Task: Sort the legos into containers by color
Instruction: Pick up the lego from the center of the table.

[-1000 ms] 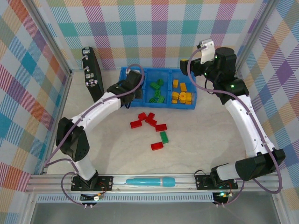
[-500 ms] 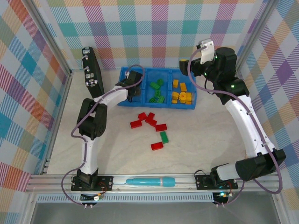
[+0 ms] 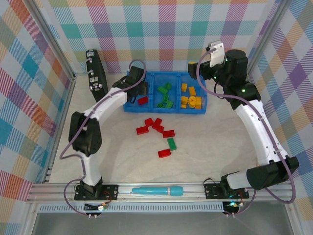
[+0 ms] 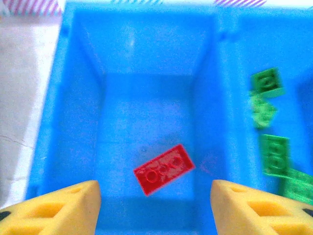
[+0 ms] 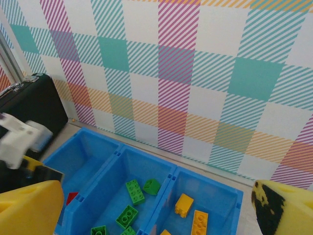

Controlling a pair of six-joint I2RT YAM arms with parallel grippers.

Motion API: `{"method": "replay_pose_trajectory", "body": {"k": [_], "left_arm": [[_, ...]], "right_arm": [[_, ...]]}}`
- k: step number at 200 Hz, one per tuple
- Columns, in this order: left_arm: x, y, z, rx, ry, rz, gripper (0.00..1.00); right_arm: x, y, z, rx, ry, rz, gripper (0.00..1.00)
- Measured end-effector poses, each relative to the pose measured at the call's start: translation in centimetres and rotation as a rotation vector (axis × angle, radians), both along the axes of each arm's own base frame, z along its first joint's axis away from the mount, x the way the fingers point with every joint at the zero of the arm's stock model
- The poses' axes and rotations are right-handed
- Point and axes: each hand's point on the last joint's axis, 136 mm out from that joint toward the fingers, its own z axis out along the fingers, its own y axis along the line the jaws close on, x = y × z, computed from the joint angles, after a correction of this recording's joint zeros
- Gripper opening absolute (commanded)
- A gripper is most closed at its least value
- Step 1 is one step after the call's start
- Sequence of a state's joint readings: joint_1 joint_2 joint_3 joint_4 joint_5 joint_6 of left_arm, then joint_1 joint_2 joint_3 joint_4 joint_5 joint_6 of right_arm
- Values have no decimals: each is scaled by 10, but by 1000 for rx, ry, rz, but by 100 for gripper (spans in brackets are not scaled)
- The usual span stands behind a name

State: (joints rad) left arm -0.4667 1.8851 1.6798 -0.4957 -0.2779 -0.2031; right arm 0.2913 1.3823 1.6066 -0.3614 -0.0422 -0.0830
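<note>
So, your left gripper hangs spread and empty over the left container, where a red lego lies loose, seemingly flat. That drop looks done. Next, swing toward six o'clock for the loose legos on the counter; your right gripper gapes idle.

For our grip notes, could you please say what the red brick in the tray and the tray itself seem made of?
Red brick: probably hard plastic, smooth, slightly glossy, with moulded tubes in its upturned hollow underside. Tray: apparently moulded plastic too, uniform bright blue, walls catching soft highlights.
</note>
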Motion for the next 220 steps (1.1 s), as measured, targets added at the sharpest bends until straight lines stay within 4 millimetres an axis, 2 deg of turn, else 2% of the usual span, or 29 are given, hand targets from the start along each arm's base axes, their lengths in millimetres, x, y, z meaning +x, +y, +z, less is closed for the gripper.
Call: {"method": "replay_pose_trajectory", "body": {"k": [23, 34, 46, 64, 91, 119, 138, 155, 199, 220], "left_arm": [[-46, -29, 50, -37, -21, -82, 63], [-70, -45, 60, -71, -3, -116, 63], [-96, -63, 59, -95, 40, -143, 64], [-133, -91, 35, -125, 138, -160, 64], [-187, -126, -25, -151, 314, -149, 64], [-221, -161, -79, -148, 437, -115, 65], [-234, -174, -105, -145, 484, -87, 66], [-242, -176, -121, -139, 511, -59, 66], [-247, -167, -144, -133, 544, 16, 66], [-248, -167, -152, -129, 554, 35, 64]], "right_arm": [[0, 0, 0, 0, -1, 0, 99], [1, 0, -1, 0, 1, 0, 99], [2, 1, -3, -1, 6, 1, 99], [4, 2, -5, 2, 14, 6, 99], [3, 8, -4, 24, 11, 33, 99], [2, 11, -4, 35, 3, 52, 99], [-3, 11, -5, 40, 3, 59, 99], [-12, 9, -1, 47, -10, 64, 99], [-32, 5, 28, 82, -87, 72, 99], [-34, 5, 32, 86, -101, 73, 99]]}}
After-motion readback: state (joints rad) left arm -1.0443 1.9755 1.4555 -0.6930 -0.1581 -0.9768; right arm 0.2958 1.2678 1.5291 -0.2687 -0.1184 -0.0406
